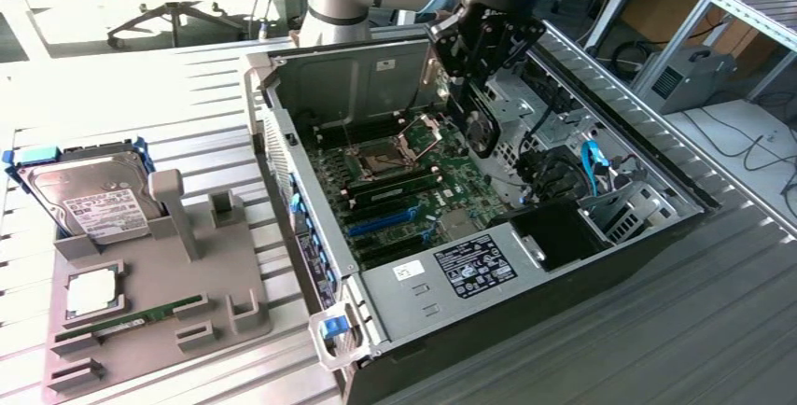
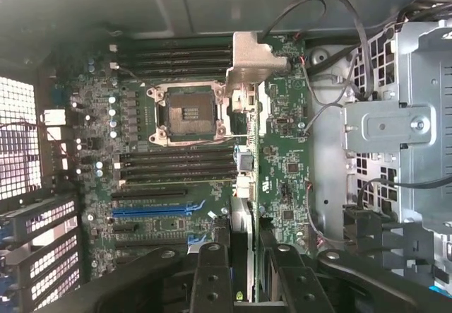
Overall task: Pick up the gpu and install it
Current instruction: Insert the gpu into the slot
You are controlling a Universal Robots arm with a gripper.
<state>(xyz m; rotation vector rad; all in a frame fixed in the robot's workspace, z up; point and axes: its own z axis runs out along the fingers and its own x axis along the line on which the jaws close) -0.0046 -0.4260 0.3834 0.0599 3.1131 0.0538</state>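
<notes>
The gpu [image 1: 482, 132] hangs as a dark card below my gripper [image 1: 480, 97], inside the open computer case [image 1: 280, 144] and above the green motherboard [image 1: 398, 186]. In the wrist view the gpu [image 2: 244, 186] shows edge-on, running away from the fingers [image 2: 212, 274] to its silver end bracket [image 2: 253, 62]. My gripper [image 2: 244, 274] is shut on the card's near end. The card floats over the board beside the CPU socket [image 2: 185, 113], off the board's surface. The blue expansion slots [image 2: 152, 209] lie to one side of it.
A grey fixture [image 1: 187, 302] at the exterior view's left holds a silver hard drive [image 1: 93, 204], a small square chip [image 1: 93, 293] and a green RAM stick [image 1: 137, 316]. A metal drive cage [image 2: 409, 129] and black cables [image 2: 332, 58] crowd one side of the case.
</notes>
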